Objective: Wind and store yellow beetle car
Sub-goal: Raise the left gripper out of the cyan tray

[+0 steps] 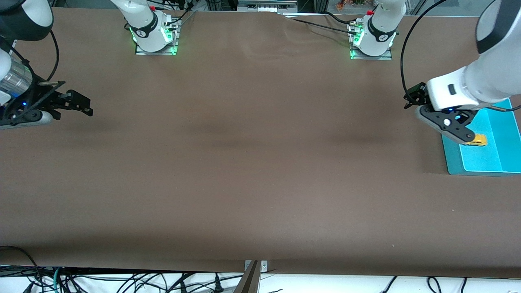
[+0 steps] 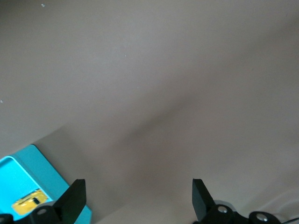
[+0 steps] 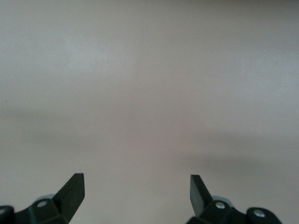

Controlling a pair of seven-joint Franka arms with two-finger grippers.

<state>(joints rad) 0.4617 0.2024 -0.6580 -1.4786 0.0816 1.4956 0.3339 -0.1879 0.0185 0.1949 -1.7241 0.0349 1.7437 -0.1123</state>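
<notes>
Yellow beetle car (image 1: 477,141) in teal tray (image 1: 484,162), beside empty, wide-spread left claw (image 1: 412,99).

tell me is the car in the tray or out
In. The yellow car lies inside the blue tray, partly hidden under the left gripper, whose fingers are open.

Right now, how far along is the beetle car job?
The yellow beetle car already lies in the cyan tray, so storing looks done; winding can't be judged. Nothing is in hand: the left gripper hangs open by the tray's edge, and the right gripper waits open over bare table.
</notes>
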